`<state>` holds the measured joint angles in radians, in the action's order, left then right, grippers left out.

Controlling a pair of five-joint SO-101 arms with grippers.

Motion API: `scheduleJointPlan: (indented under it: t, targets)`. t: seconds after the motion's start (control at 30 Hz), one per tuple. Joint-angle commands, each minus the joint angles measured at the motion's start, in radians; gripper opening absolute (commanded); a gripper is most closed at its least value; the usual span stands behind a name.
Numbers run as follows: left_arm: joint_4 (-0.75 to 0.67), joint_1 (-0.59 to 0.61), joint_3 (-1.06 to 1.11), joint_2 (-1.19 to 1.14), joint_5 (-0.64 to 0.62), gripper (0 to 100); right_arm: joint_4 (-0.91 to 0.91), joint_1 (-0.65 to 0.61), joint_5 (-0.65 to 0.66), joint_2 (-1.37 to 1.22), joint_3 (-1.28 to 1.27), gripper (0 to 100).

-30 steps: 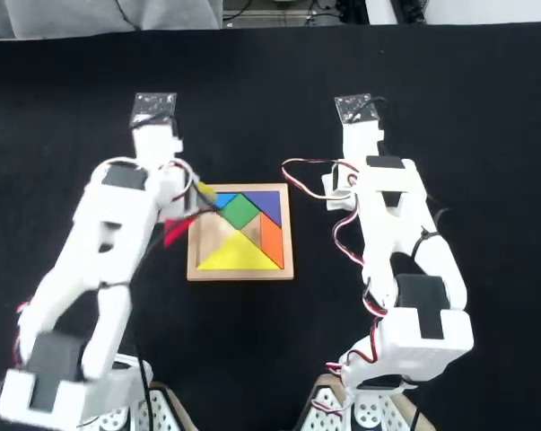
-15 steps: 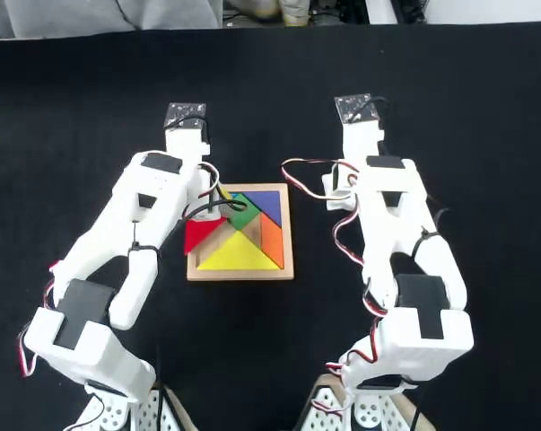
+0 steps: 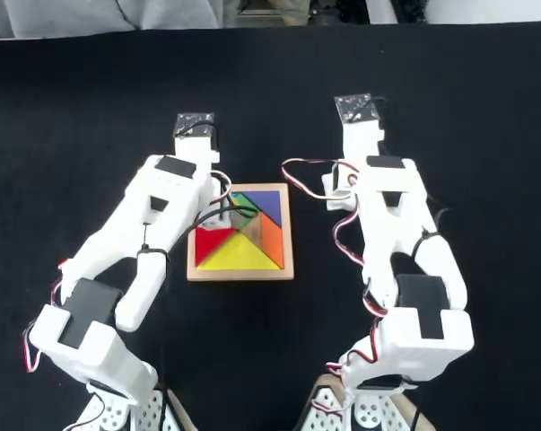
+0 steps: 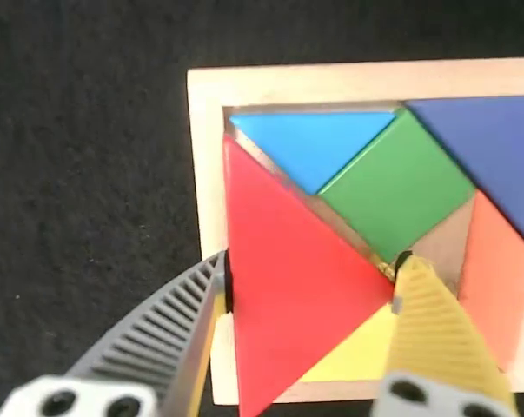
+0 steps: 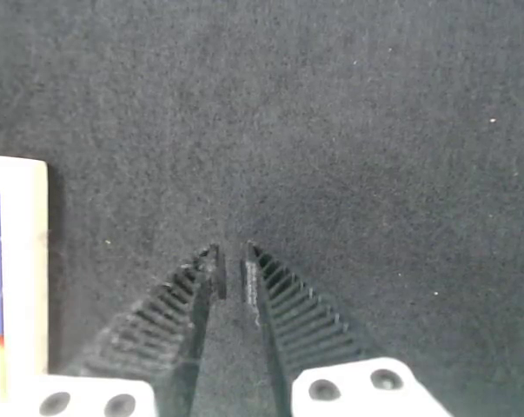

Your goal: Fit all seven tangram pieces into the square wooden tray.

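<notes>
Lying in the tray (image 4: 205, 156), the red triangle (image 4: 288, 295) set its long edge along one wall, apex toward the centre; the left wrist view caught a corner riding over the rim, unclear from above. The left fingers (image 4: 418, 321) clasped it. The right fingers (image 5: 288, 304) hung almost closed, empty, over the black surface (image 5: 374, 130)

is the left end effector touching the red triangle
Touching. The left wrist view shows the left end effector gripping the red triangle, one finger against each of two edges, over the tray.
</notes>
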<state>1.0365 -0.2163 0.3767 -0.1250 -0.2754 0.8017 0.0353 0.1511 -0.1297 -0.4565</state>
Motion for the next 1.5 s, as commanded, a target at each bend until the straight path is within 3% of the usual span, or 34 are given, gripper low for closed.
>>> scheduleJointPlan:
  t: [0.0,0.27,0.7,0.97,1.17,1.47]
  targets:
    - [0.005,0.021,-0.045,0.009,-0.055,37,0.005,-0.011,0.009,0.012,0.004,4.7]
    - [0.006,0.042,-0.048,0.018,-0.054,40,0.006,-0.011,0.009,0.012,0.004,4.7]
    - [0.005,0.145,0.012,0.011,0.107,40,0.006,-0.011,0.009,0.012,0.004,4.7]
    - [0.005,0.153,0.002,0.012,0.107,40,0.006,-0.011,0.009,0.012,0.004,4.7]
    - [-0.002,0.084,-0.030,0.008,0.098,40,0.006,-0.011,0.009,0.012,0.004,4.7]
    - [-0.025,0.143,-0.035,-0.025,0.103,40,0.006,-0.011,0.009,0.015,0.002,4.7]
